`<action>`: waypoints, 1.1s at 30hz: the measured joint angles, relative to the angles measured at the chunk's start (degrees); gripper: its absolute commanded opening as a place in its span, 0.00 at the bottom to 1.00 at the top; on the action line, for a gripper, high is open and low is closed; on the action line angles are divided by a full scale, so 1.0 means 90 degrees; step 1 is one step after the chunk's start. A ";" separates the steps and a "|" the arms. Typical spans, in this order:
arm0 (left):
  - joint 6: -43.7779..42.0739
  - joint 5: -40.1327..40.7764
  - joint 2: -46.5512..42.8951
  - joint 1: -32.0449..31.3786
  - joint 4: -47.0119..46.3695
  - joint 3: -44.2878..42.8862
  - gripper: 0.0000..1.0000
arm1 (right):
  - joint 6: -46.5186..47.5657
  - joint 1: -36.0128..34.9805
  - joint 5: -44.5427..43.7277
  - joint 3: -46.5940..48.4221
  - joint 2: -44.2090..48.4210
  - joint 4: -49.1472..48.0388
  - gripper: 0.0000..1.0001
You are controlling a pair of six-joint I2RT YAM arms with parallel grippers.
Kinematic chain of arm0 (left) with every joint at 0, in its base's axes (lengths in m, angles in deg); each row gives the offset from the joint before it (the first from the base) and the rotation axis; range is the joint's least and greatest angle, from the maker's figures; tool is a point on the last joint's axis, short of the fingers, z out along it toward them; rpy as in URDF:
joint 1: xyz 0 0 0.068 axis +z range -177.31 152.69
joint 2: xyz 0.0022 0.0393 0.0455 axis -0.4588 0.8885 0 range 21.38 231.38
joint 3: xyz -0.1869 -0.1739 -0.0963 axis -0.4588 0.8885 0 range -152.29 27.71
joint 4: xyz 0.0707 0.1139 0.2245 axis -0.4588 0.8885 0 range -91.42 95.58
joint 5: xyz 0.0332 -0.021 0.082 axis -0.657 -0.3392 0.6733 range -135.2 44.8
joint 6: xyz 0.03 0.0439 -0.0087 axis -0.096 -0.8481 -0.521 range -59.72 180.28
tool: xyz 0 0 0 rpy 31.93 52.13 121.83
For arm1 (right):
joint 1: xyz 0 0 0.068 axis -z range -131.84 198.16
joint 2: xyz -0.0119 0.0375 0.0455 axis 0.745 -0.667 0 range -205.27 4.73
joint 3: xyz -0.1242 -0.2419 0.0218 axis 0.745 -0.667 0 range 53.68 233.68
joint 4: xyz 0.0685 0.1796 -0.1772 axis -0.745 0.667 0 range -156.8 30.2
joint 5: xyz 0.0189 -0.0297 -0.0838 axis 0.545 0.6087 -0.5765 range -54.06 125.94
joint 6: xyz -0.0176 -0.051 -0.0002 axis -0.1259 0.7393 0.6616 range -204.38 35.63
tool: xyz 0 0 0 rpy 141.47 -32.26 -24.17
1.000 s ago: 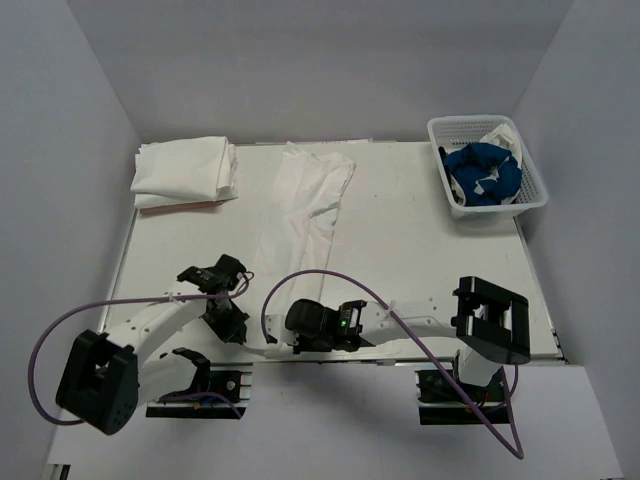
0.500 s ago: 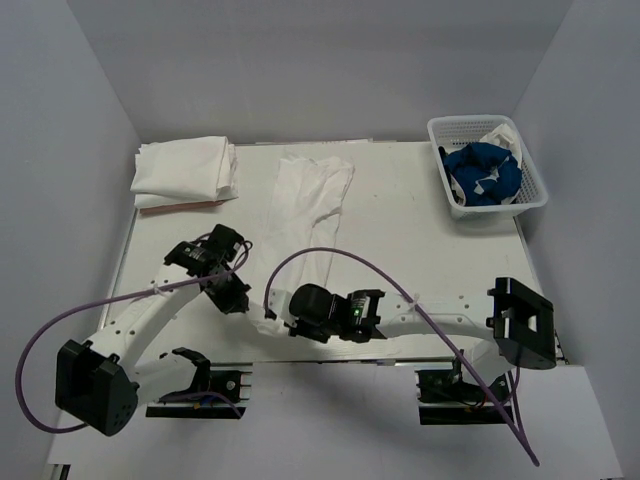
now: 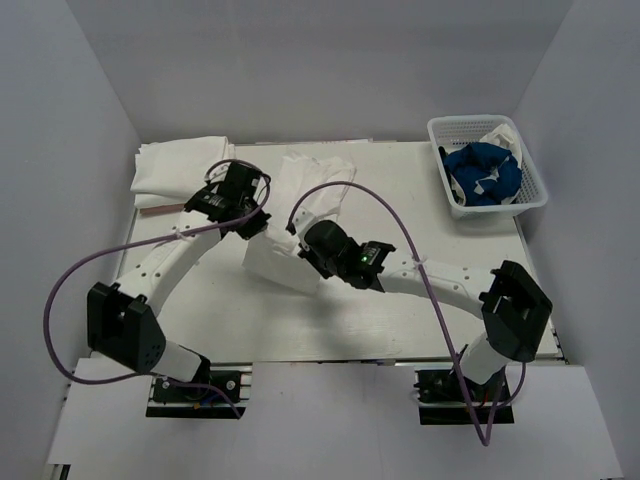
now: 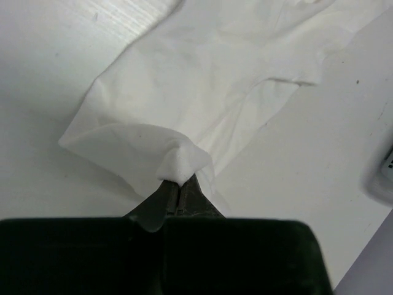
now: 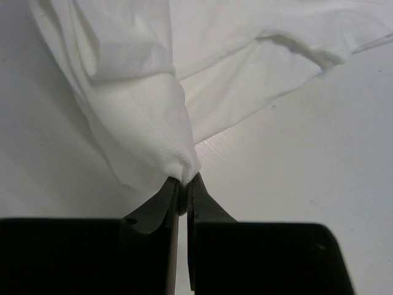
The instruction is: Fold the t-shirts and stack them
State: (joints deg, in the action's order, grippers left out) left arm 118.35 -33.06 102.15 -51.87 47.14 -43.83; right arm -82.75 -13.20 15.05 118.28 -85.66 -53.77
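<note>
A white t-shirt (image 3: pixel 318 184), folded into a long strip, lies at the middle back of the table. Its near end is lifted and doubled over, hanging as a flap (image 3: pixel 279 264). My left gripper (image 3: pixel 251 218) is shut on one corner of that end, seen in the left wrist view (image 4: pixel 178 180) with the cloth (image 4: pixel 202 80) stretching away. My right gripper (image 3: pixel 300 244) is shut on the other corner; the right wrist view (image 5: pixel 184 180) shows the stitched hem (image 5: pixel 166 132) pinched between the fingers. A stack of folded white t-shirts (image 3: pixel 184 166) lies at the back left.
A white lattice basket (image 3: pixel 532 187) stands at the back right, holding a crumpled blue t-shirt (image 3: pixel 481 172) and a white one (image 3: pixel 502 134). Purple cables arc over both arms. Grey walls enclose the table (image 3: pixel 420 250) on three sides.
Both grippers have moved from the near edge toward the back of the table, carrying the shirt's near end up and over the rest of it.
</note>
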 measured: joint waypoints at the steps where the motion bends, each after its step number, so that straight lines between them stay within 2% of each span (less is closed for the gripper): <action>1: -0.0061 0.0029 0.0197 0.0005 -0.0095 -0.0143 0.00 | 0.0000 0.0102 -0.0002 0.0070 -0.0051 -0.0005 0.00; 13: -0.0457 0.0413 0.1933 0.0143 -0.0508 -0.1552 0.00 | 0.0046 0.1243 0.0515 0.1178 -0.1197 -0.0002 0.00; 24: -0.0624 0.0333 0.2977 0.0483 -0.0517 -0.2113 0.00 | 0.0124 0.1676 0.1353 0.1926 -0.2055 0.0066 0.00; 33: -0.0826 -0.0070 0.3825 0.0639 -0.0580 -0.2659 0.00 | -0.0034 0.1994 0.1409 0.2526 -0.2732 0.0226 0.00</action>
State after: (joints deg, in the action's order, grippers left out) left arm 110.92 -33.69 136.58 -46.12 41.91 -67.77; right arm -83.05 4.74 27.73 141.01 -110.25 -51.73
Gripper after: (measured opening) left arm 0.025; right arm 0.058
